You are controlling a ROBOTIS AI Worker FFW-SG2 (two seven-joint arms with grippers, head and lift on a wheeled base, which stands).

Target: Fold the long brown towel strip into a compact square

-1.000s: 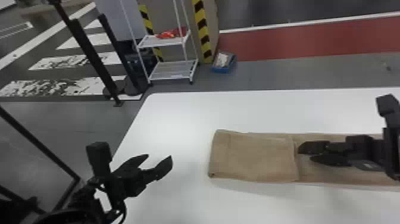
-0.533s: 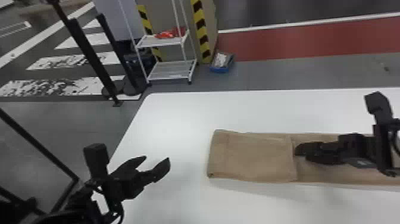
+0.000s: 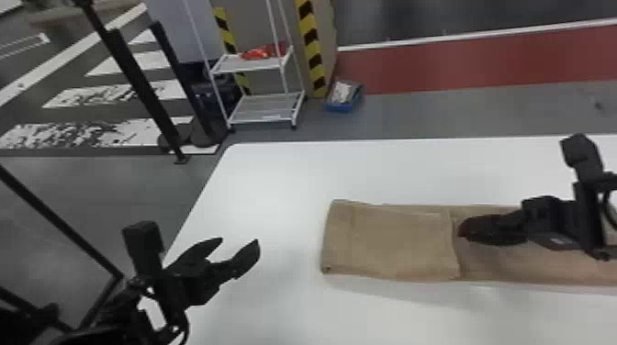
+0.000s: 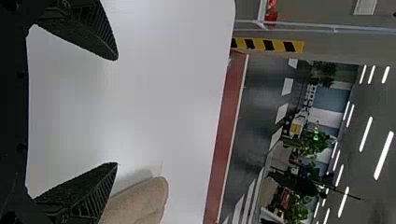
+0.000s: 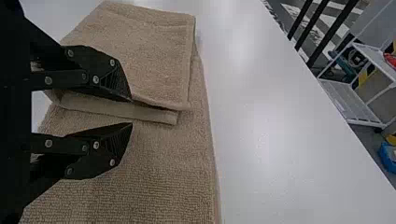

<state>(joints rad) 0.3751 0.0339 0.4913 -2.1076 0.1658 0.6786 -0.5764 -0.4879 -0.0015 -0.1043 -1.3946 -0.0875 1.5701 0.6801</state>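
Working from afar, I have my left gripper [image 3: 239, 241] nearest, its jaws spread wide around nothing, well apart from the cloth. Beyond it on the white table [image 3: 271, 183], the brown towel [image 3: 390, 243] lies flat, its left end folded over onto the rest, which runs off to the right. My right gripper [image 3: 463, 228] sits over the strip at the folded flap's edge, jaws partly open, gripping nothing; whether its tips touch the fabric, I can't tell. Farther back stand a white cart [image 3: 266, 109] and blue bin [image 3: 339, 107].
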